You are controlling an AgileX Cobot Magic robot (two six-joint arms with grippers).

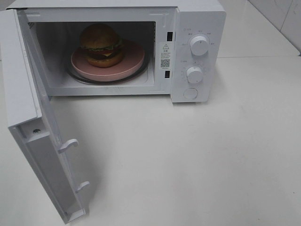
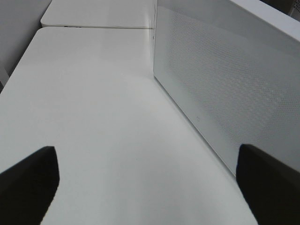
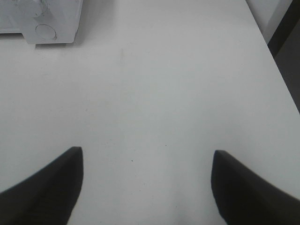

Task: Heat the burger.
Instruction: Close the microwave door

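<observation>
The burger [image 1: 101,44] sits inside the microwave [image 1: 197,14], on a round pink plate [image 1: 134,63] with a smooth matte face and a low rim. Its bun is glossy, domed and golden-brown, over a frilled green lettuce edge, a yellow cheese corner and a dark patty. The plate rests on a clear glass turntable [image 1: 80,77] whose edge shows as a shiny ring around it.

The microwave is a boxy white appliance with smooth, flat walls. Its control panel carries two round white knobs, an upper knob [image 1: 199,45] and a lower knob [image 1: 194,74], with a flat round button [image 1: 190,93] beneath them. A small warning sticker [image 1: 164,54] is stuck on the frame beside the cavity.

The door [image 1: 19,80] is swung fully open toward the left, and two white hooked latches [image 1: 69,145] stick out from its inner edge. In the left wrist view its outer face shows a fine dotted mesh. Everything stands on a plain white surface [image 1: 197,160], smooth and faintly reflective.

Neither arm shows in the exterior high view. The left claw [image 2: 146,150] hovers well above the surface just beside the door's outer face, its dark, blunt fingers spread wide with nothing between them. The right claw [image 3: 147,151] is angled down at bare surface in front of the microwave's button corner, spread apart and empty as well.
</observation>
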